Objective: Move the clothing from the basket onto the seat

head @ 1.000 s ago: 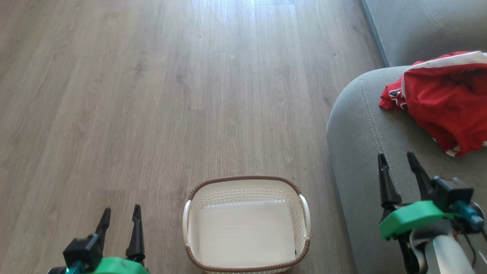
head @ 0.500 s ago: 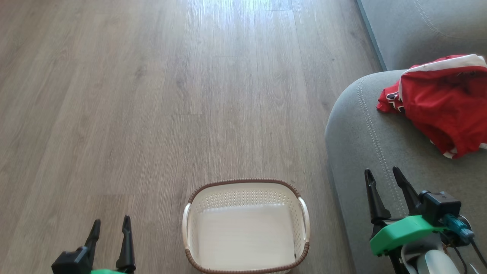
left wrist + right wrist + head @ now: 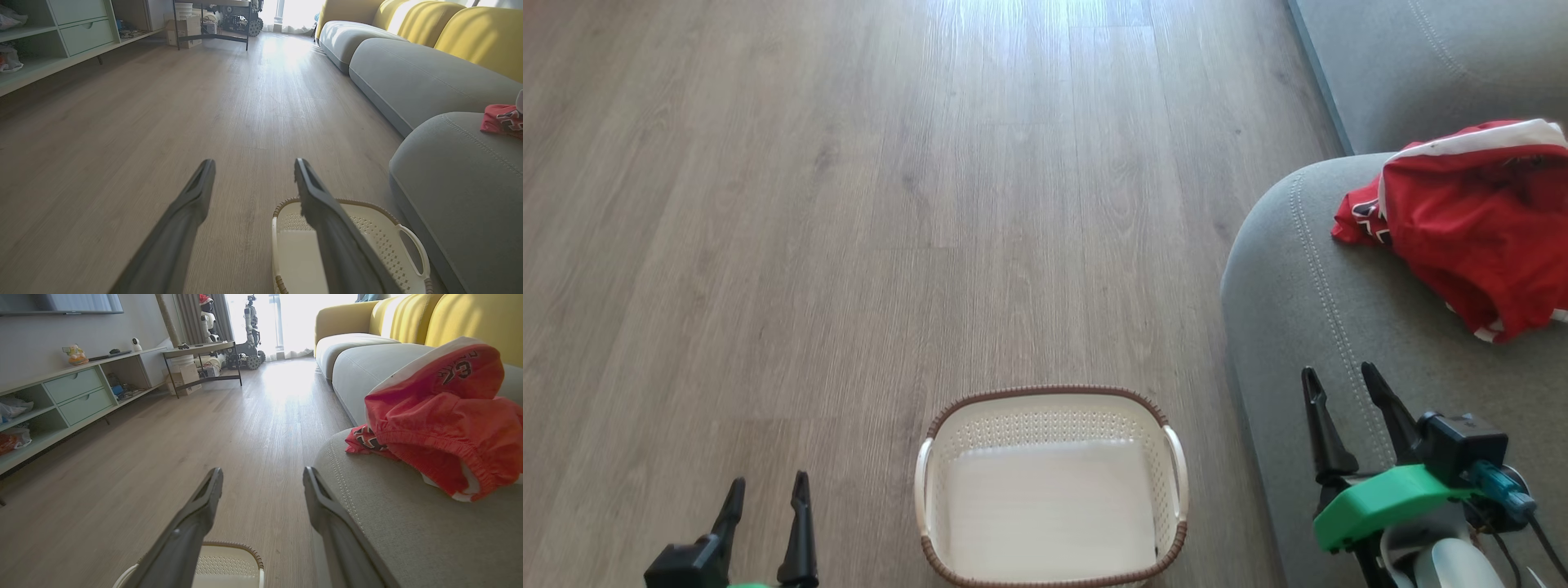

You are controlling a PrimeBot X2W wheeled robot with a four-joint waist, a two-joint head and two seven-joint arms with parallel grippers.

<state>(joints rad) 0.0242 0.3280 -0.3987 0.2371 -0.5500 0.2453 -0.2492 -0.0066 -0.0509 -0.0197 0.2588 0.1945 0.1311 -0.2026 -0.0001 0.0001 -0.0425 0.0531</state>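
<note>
The red clothing (image 3: 1478, 229) with white trim lies heaped on the grey seat (image 3: 1307, 302) at the right, and shows as clothing (image 3: 441, 428) in the right wrist view. The cream basket (image 3: 1049, 490) with its brown rim stands on the floor beside the seat, its white bottom bare. My right gripper (image 3: 1338, 385) hovers open over the seat's rounded edge, short of the clothing, holding nothing. My left gripper (image 3: 766, 498) is open and empty over the floor, left of the basket (image 3: 392, 241).
Wood floor (image 3: 890, 204) stretches ahead. A long low shelf unit (image 3: 69, 392) lines the left wall, with a dark-legged table (image 3: 204, 363) and another robot (image 3: 251, 330) at the far end. Yellow back cushions (image 3: 470, 32) top the sofa.
Both grippers have sunk toward the bottom of the head view, the right one drawing back from the clothing. The camera has tilted slightly. The clothing and basket have stayed put.
</note>
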